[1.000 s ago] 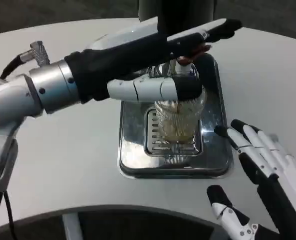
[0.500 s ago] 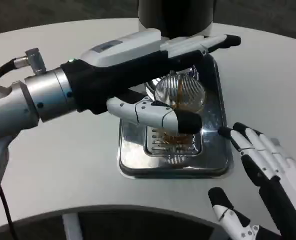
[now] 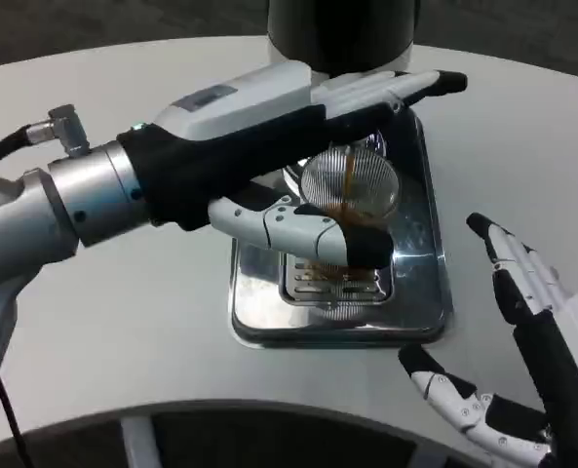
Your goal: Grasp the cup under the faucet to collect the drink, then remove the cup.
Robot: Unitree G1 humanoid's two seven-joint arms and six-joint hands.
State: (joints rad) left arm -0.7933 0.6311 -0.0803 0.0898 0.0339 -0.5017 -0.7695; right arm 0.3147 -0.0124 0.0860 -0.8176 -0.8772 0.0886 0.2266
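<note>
The cup [image 3: 352, 187] stands on the metal drip tray [image 3: 259, 312] below the dark dispenser [image 3: 342, 29]: left hand [image 3: 298, 166] hovers open above it, fingers above, thumb [image 3: 298, 229] across the lower side. Cup is ribbed clear glass, upright, its round open top seen from above, with a thin brown streak of drink [image 3: 349, 180] down it. Right hand [image 3: 522, 370] is off the tray at lower right, near the white table [image 3: 123, 312] edge, fingers spread, gripping nothing.

Cup [image 3: 351, 185] on the drip tray [image 3: 420, 292], in front of the dispenser [image 3: 342, 34].
Left hand [image 3: 298, 146] hovers open above the cup; right hand [image 3: 522, 361] hovers right of the tray above the table [image 3: 123, 322].
</note>
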